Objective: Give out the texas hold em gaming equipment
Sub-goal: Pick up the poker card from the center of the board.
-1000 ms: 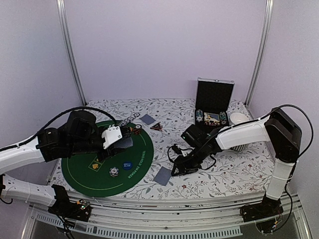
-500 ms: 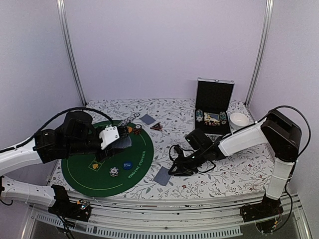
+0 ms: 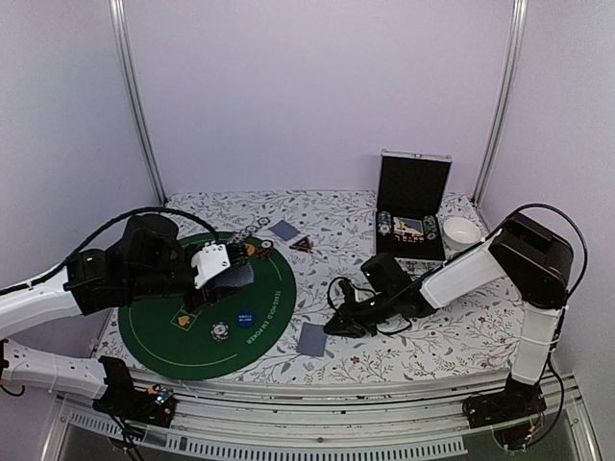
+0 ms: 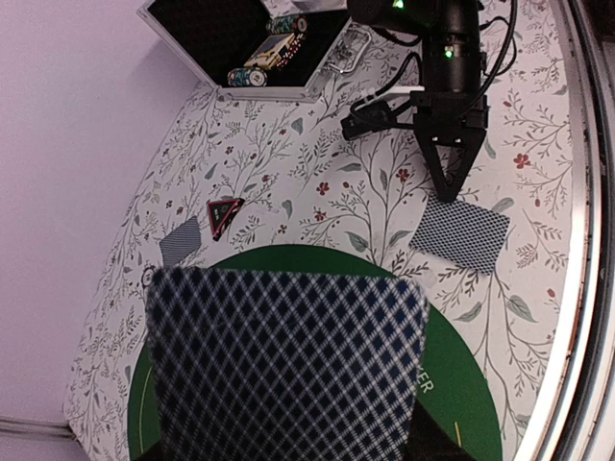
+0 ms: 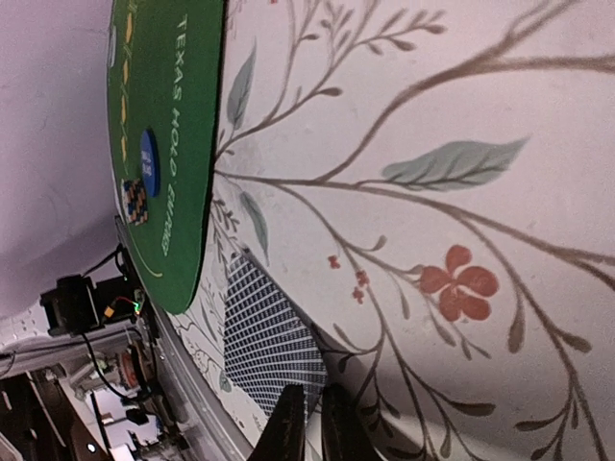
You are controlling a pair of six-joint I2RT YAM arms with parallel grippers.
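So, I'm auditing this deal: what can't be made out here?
Held cards: count; left wrist view shows one back only.
Case contents: partly cut off there, tiny from top.
Right gripper on the card: tips at its edge, grip unclear, right wrist view.
Chip value: too small, top view.

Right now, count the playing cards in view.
3. One card is held over the green mat; a second lies on the cloth near the front edge; a third lies far back by the marker. The case may hide more.
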